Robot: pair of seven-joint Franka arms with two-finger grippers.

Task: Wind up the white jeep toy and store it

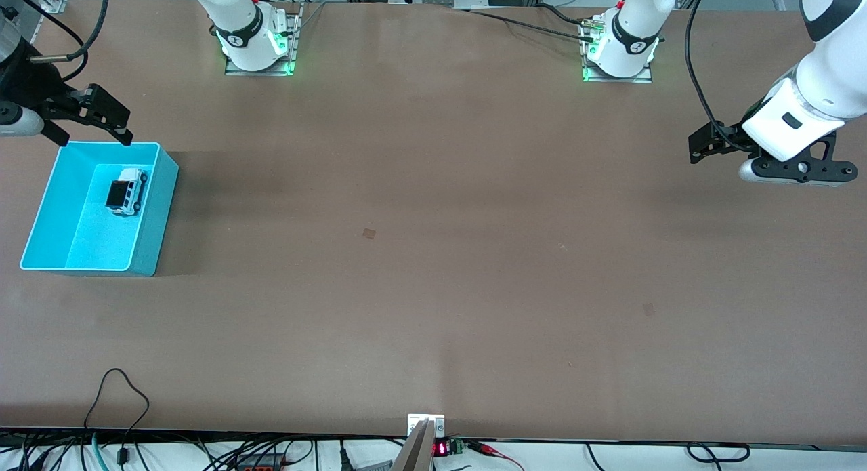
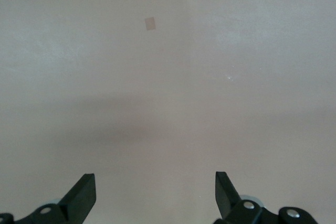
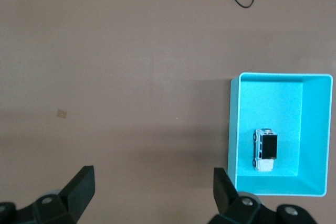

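1. Cyan plastic bin (image 1: 145, 237): an open rectangular container standing on the bench (image 1: 433, 268) at the right arm's end.
2. White jeep toy (image 1: 127, 191): a small boxy car with a black roof panel, resting on its wheels on the floor of the bin, in the part of the bin farther from the front camera. It touches no pincer. In the right wrist view the toy (image 3: 265, 149) sits near one end wall of the bin (image 3: 233, 129), roof upward.
3. Right pincer (image 1: 95, 127): black, hanging in the air over the edge of the bin that lies farthest from the front camera. Its two fingers stand apart and hold nothing; in the right wrist view the pincer (image 3: 155, 188) shows bare bench between its tips.
4. Small square mark (image 1: 369, 233): a slightly darker patch on the brown bench surface, about midway between the two ends. It also shows in the right wrist view (image 3: 62, 113).
5. Left pincer (image 1: 704, 146): black, on the white arm at the left arm's end of the bench, hanging over bare surface, well apart from the bin. This arm waits. In the left wrist view the pincer (image 2: 156, 195) has its fingers spread wide and empty.
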